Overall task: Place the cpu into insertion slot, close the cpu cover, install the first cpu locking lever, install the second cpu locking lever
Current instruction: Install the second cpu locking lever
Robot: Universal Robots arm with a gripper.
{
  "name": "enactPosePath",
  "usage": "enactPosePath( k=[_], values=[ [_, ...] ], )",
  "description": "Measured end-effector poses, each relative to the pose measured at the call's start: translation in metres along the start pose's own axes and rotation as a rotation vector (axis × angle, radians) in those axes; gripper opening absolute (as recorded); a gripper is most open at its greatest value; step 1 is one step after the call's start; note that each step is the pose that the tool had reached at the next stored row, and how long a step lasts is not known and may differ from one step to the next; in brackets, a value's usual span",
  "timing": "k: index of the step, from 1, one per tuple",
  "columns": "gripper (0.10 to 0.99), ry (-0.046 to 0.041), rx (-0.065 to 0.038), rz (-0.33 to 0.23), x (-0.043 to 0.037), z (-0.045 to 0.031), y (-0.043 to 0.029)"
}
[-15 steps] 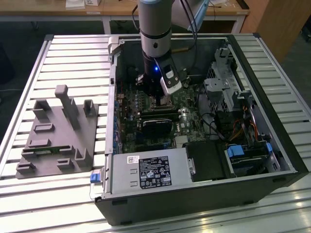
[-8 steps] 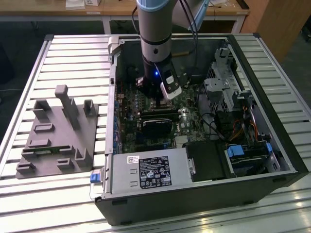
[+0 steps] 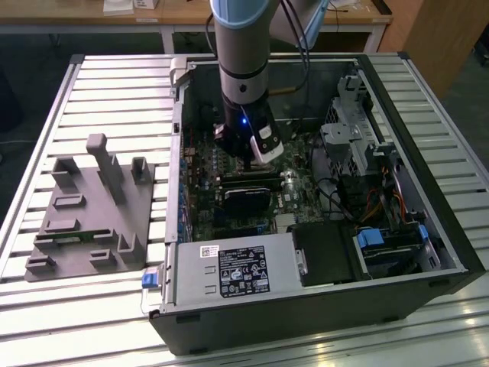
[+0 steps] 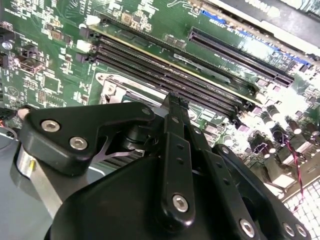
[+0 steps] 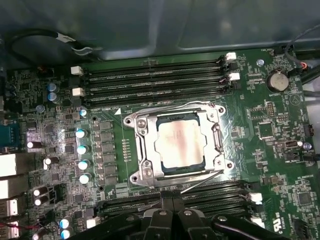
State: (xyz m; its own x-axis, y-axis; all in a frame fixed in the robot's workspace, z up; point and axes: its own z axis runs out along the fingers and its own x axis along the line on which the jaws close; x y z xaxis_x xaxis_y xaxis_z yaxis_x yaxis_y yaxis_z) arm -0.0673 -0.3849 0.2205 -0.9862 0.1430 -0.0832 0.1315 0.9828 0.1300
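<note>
The cpu [image 5: 178, 145] sits in the insertion slot [image 5: 146, 145] on the motherboard [image 5: 280, 150], with the cpu cover [image 5: 218, 142] down around it. The gripper [image 5: 172, 205] hangs just above the slot, fingers pressed together, grasping nothing. In the exterior view the arm [image 3: 243, 69] reaches into the open case [image 3: 428, 191].

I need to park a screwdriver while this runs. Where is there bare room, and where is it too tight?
Free: the slatted table beyond the grey fixture block, and the strip along the exterior view's right of the computer case. Crowded: inside the case, where the arm stands over the motherboard and the cpu in its insertion slot.
</note>
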Motion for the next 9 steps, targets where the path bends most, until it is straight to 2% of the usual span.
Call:
enactPosePath(
  k=[2,7,9],
  values=[
    [0.106,0.0014,-0.010,0.000,0.0008,0.0007,-0.0012],
    [0.106,0.0067,-0.049,0.004,0.0012,0.0022,-0.0054],
    [0.106,0.0084,-0.061,0.005,0.0010,0.0029,-0.0075]
  ],
)
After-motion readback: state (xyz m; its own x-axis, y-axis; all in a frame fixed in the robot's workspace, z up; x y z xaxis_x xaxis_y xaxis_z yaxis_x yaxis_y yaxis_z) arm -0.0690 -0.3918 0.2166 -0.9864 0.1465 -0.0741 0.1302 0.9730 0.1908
